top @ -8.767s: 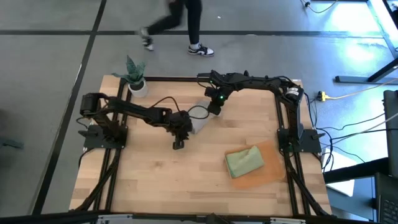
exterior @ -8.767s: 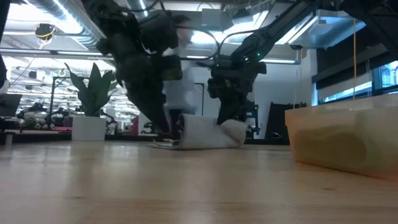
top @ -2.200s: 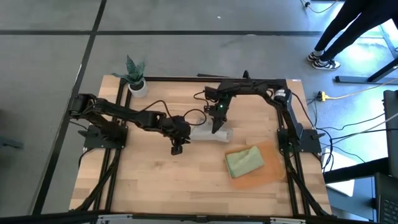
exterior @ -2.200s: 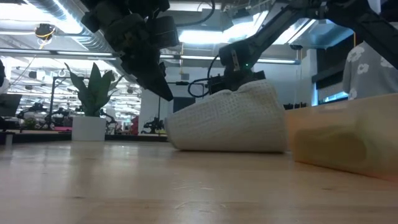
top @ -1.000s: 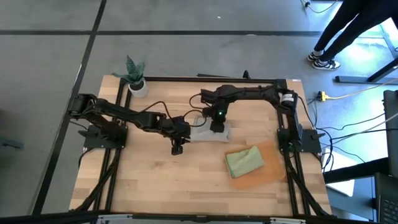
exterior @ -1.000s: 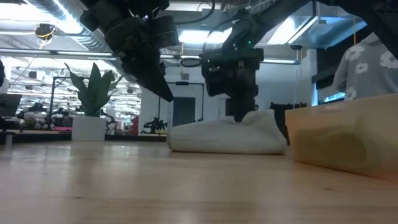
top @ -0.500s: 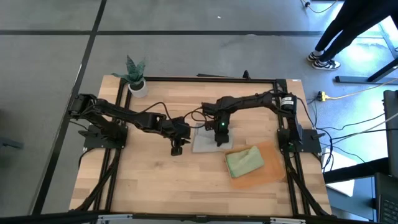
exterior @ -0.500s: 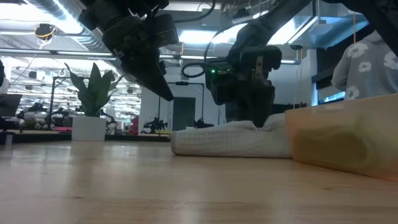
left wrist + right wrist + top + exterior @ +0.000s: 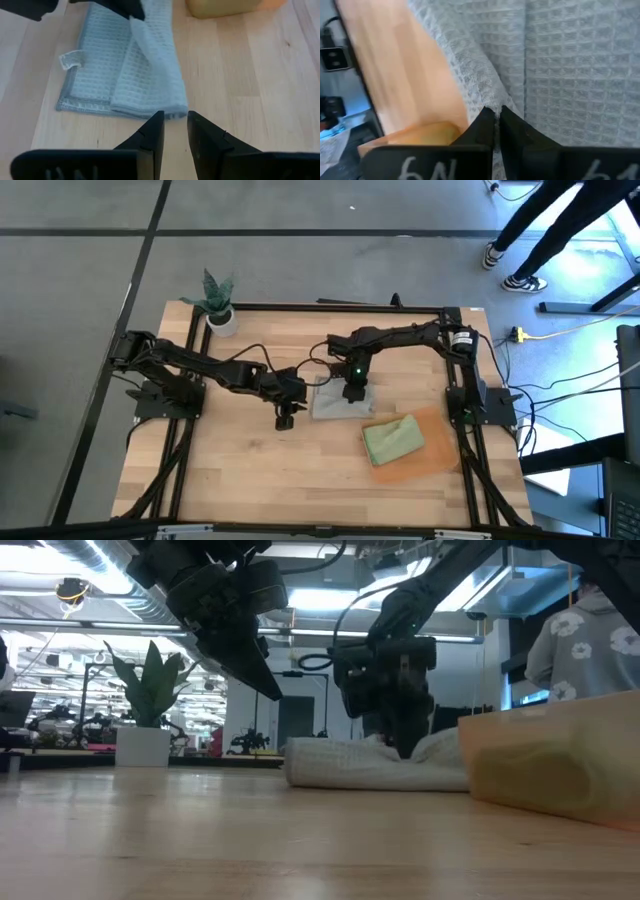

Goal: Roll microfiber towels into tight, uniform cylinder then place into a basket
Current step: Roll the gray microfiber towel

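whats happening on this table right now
The right gripper is shut on a fold of the grey towel, which lies loose on the table, not rolled. The left gripper hovers just beside it, holding nothing. The green towel already sits bundled in the orange basket.

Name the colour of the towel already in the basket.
Pale green towel; the high view shows it best.

text: "6N" | on: right hand [image 9: 494, 118] body, white marking, partly cut off
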